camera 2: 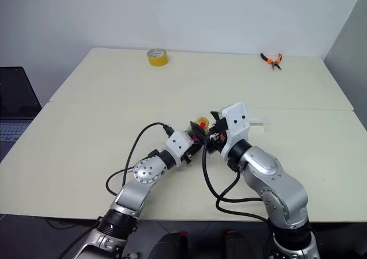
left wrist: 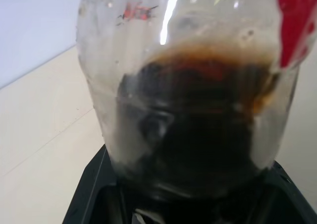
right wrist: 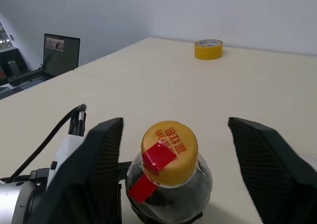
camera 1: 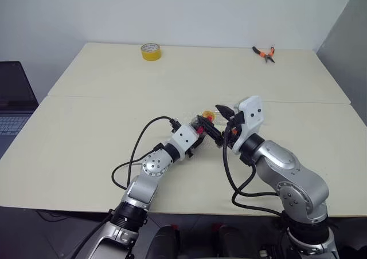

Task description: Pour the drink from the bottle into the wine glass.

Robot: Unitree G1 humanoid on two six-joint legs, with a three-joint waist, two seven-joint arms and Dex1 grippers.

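Note:
The bottle, small and clear with a red label strip, stands upright just above the table, and my left gripper is shut on its body. The drink is a dark pool in its lower part. My right gripper is open around the yellow cap, with one black finger on each side and a gap between each finger and the cap. The wine glass shows only as a faint clear shape on the table, just beyond my right hand's white housing.
A yellow tape roll sits at the far edge of the table and orange-handled pliers lie at the far right. A laptop stands off the table's left side. A seam crosses between the two tabletops.

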